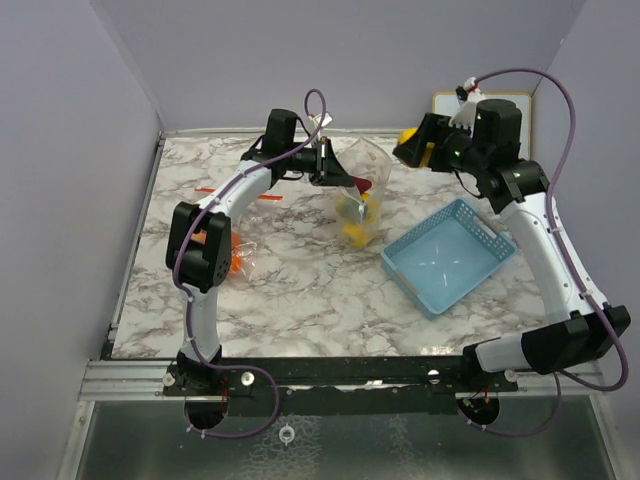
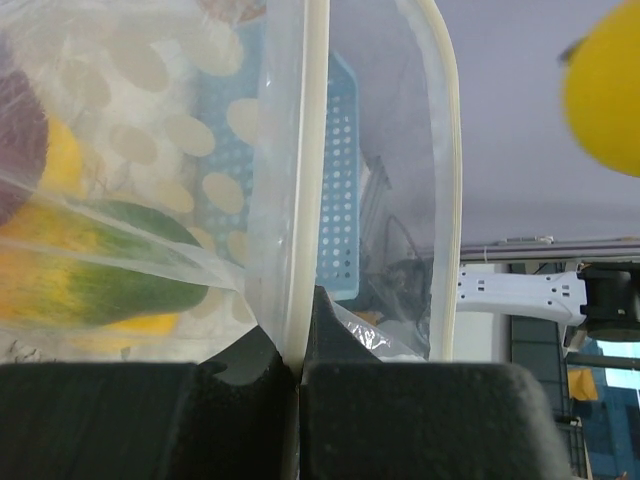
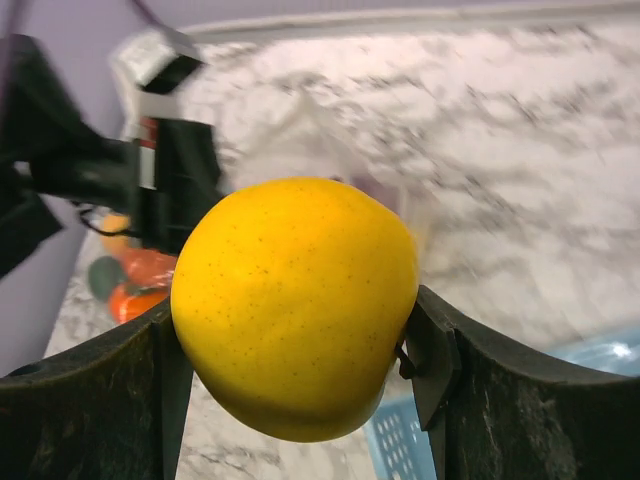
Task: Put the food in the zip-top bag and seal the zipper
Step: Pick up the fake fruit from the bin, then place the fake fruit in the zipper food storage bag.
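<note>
My left gripper (image 1: 337, 171) is shut on the rim of the clear zip-top bag (image 1: 362, 195) and holds its mouth open above the table. In the left wrist view the jaws (image 2: 300, 355) pinch the white zipper strip (image 2: 302, 180). Inside the bag lie a green and yellow piece (image 2: 90, 285) and a dark red one (image 2: 18, 130). My right gripper (image 1: 412, 143) is shut on a yellow toy fruit (image 3: 295, 305) and holds it in the air to the right of the bag's mouth. The fruit also shows in the left wrist view (image 2: 605, 95).
A light blue square basket (image 1: 450, 250) stands right of the bag. Orange pieces in crumpled clear plastic (image 1: 236, 260) lie by the left arm's elbow. A white board (image 1: 520, 105) leans at the back right. Purple walls close the table's back and left.
</note>
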